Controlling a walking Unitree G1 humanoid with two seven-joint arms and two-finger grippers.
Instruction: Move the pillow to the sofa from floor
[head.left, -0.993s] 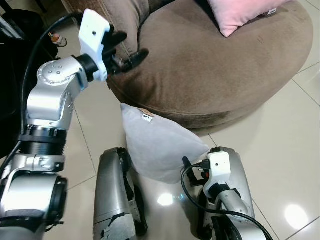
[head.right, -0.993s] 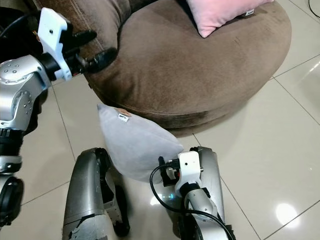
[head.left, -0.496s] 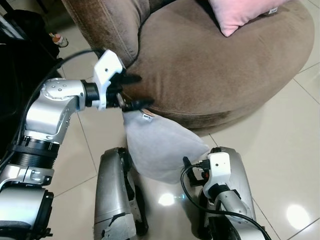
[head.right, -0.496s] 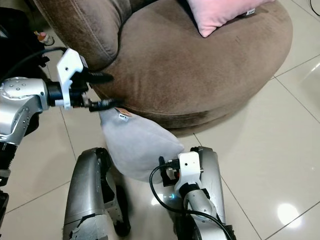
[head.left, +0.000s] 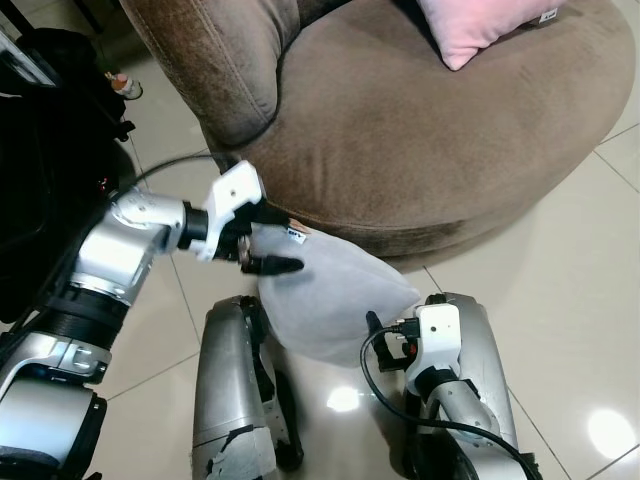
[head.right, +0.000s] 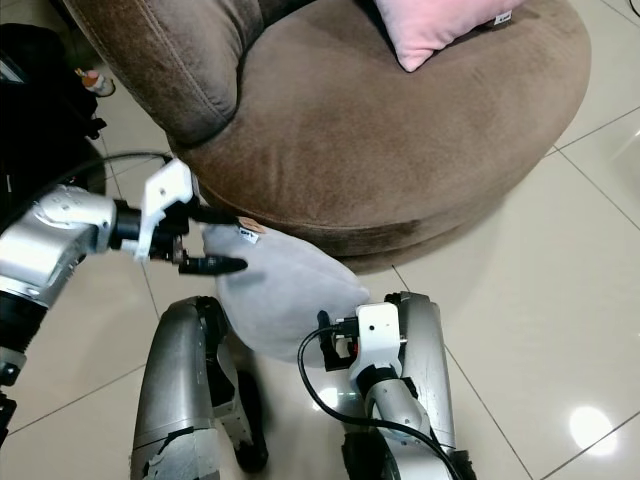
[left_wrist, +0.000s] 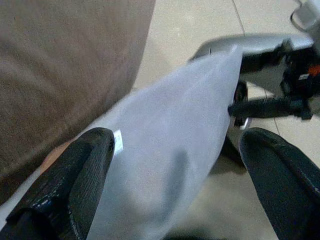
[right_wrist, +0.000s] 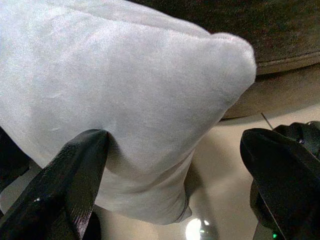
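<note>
Pillow (head.left: 335, 295) leans on the sofa (head.left: 400, 150) base; I'd close both spread end effectors, left (head.left: 262, 243) and right (right_wrist: 175, 165), before lifting.

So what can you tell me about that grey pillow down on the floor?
The grey pillow is soft and plush-looking, pale grey, with a small white tag near its top corner. It stands tilted on the tiled floor, leaning against the base of the brown sofa, wedged between the robot's legs. The left gripper straddles its top corner with open fingers; the right gripper, also open, sits at its lower right side, one finger pressing the fabric.
</note>
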